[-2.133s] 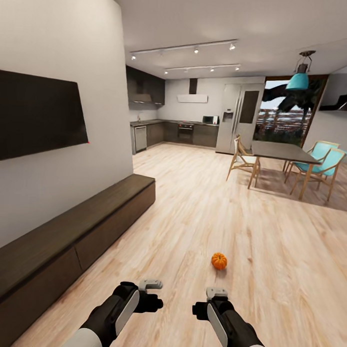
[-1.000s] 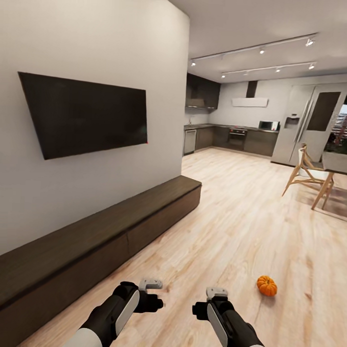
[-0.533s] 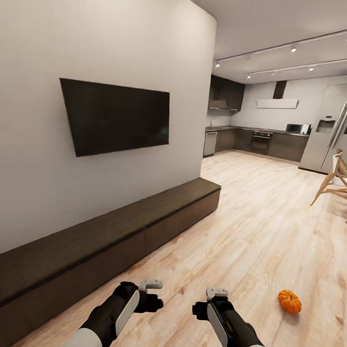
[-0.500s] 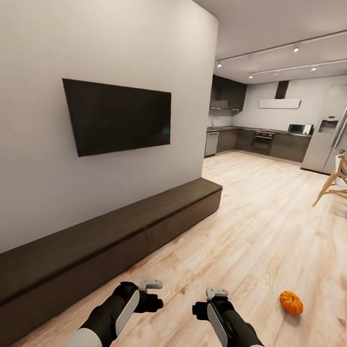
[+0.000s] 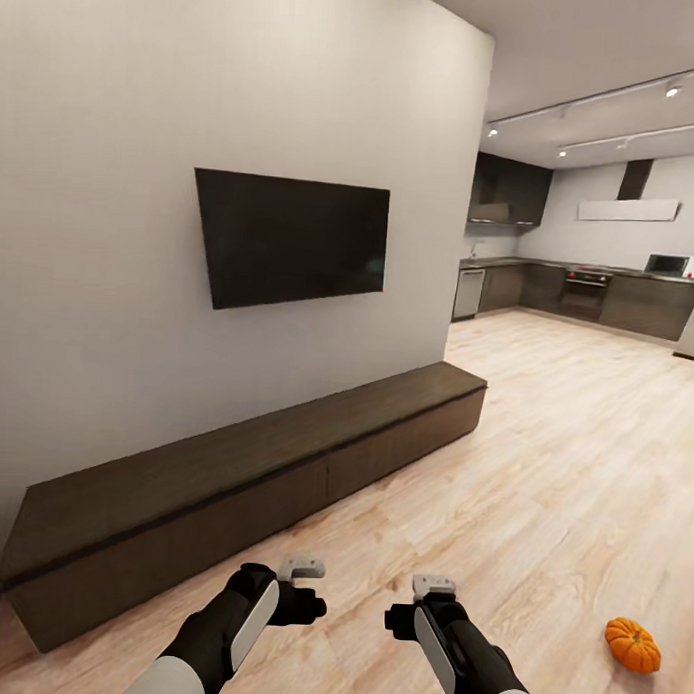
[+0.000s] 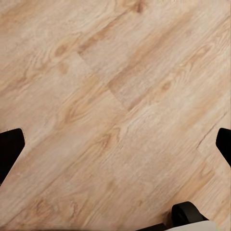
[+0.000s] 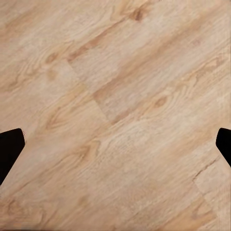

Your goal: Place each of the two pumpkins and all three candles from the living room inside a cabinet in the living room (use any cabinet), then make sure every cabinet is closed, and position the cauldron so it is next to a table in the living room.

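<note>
Since the earlier frames the head camera has swung to the robot's left: cabinet and TV now sit nearer the middle of the head view, the dining chairs have left it, and nothing on the floor has itself moved; both arms hold the same pose.

A plain white wall (image 5: 121, 229) takes up the left half, with a black TV (image 5: 291, 237) mounted on it. Light wood floor (image 5: 543, 464) runs from the robot to a dark kitchen (image 5: 589, 295) at the far right. The cabinet (image 5: 242, 493), long, low and dark brown, stands against the wall under the TV, its flat top bare and its fronts flush, so it looks closed.

Both forearms reach forward low in the head view, side by side and apart. The left gripper (image 5: 301, 567) and the right gripper (image 5: 433, 587) point down at the floor. In each wrist view the two dark fingertips (image 6: 9, 151) (image 7: 9, 149) sit at opposite edges with only planks between them, so both claws are wide and hold nothing.

One pumpkin (image 5: 633, 645), orange and ribbed, lies on the floor to the robot's right, well apart from the right gripper and from the cabinet.
</note>
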{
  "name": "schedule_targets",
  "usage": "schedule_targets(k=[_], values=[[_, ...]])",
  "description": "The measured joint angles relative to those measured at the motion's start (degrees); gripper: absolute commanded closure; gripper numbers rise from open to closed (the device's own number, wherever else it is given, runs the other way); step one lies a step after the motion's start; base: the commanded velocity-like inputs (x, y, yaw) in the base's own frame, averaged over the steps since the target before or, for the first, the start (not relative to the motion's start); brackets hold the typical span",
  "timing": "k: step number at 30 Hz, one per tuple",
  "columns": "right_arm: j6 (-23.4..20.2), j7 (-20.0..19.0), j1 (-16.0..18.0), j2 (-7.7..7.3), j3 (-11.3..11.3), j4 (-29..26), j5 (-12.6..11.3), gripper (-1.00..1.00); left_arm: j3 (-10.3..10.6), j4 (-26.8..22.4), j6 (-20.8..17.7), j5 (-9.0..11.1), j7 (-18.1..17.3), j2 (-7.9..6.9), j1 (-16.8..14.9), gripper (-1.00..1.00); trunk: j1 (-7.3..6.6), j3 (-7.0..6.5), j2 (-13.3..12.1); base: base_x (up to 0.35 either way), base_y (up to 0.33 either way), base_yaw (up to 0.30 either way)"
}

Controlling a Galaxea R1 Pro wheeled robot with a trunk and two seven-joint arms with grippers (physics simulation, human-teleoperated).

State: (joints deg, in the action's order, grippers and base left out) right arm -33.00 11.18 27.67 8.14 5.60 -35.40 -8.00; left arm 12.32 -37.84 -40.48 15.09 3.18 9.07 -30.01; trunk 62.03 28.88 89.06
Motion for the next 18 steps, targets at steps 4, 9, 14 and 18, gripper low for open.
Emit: schedule_targets(k=[4, 9, 14, 18], values=[[0.0, 0.0, 0.0, 0.0, 0.01, 0.0, 0.0, -1.0, 0.0, 0.0, 0.0, 0.0, 0.0, 0.0, 0.0, -1.0, 0.0, -0.09, 0.0, -0.071, -0.099, 0.293], [0.0, 0.0, 0.0, 0.0, 0.02, 0.0, 0.0, -1.0, 0.0, 0.0, 0.0, 0.0, 0.0, 0.0, 0.0, -1.0, 0.0, -0.21, 0.0, -0.071, -0.103, 0.293], [0.0, -0.01, 0.0, 0.0, 0.03, 0.0, 0.0, -1.0, 0.05, 0.01, 0.0, -0.01, 0.0, 0.0, 0.0, -1.0, 0.0, -0.33, 0.0, -0.071, -0.107, 0.293], [0.0, 0.0, 0.0, 0.0, 0.02, 0.0, 0.0, -1.0, 0.08, 0.0, 0.0, 0.0, 0.0, 0.0, 0.0, -1.0, 0.0, -0.42, 0.0, -0.072, -0.109, 0.293]])
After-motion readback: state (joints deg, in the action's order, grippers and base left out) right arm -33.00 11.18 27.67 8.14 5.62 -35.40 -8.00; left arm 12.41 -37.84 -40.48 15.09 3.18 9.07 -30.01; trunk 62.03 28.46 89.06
